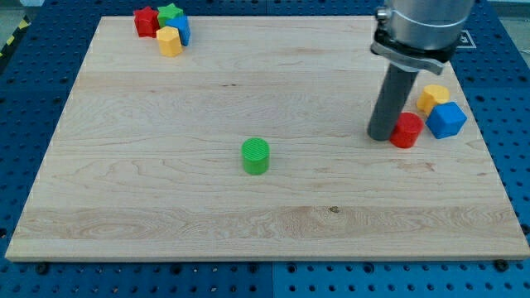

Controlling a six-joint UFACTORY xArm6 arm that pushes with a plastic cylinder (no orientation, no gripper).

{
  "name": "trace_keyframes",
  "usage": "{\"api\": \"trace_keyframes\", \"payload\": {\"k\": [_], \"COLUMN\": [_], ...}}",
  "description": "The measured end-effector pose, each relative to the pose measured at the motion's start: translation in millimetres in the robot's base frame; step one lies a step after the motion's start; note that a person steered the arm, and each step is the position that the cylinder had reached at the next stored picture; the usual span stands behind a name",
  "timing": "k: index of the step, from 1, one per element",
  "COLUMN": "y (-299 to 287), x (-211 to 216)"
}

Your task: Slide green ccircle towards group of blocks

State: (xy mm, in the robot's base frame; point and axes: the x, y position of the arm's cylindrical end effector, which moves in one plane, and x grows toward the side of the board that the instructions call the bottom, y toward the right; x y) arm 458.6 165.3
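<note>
The green circle block [256, 156] stands alone near the middle of the wooden board [166, 215]. A group of blocks sits at the view's top left corner: a red block [146, 21], a green star block [170, 12], a blue block [182, 30] and a yellow block [169, 40]. My tip [381, 136] rests on the board at the view's right, far right of the green circle and touching or just left of a red cylinder block [407, 130].
At the view's right, beside the red cylinder, lie a yellow block [432, 98] and a blue cube [446, 119], near the board's right edge. The board lies on a blue perforated table [505, 99].
</note>
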Motion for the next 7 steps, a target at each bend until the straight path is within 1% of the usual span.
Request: {"api": "trace_keyframes", "payload": {"k": [1, 2, 3, 4, 5, 6, 7], "y": [11, -4, -35, -112, -200, -242, -242], "x": [0, 26, 73, 89, 89, 83, 78]}}
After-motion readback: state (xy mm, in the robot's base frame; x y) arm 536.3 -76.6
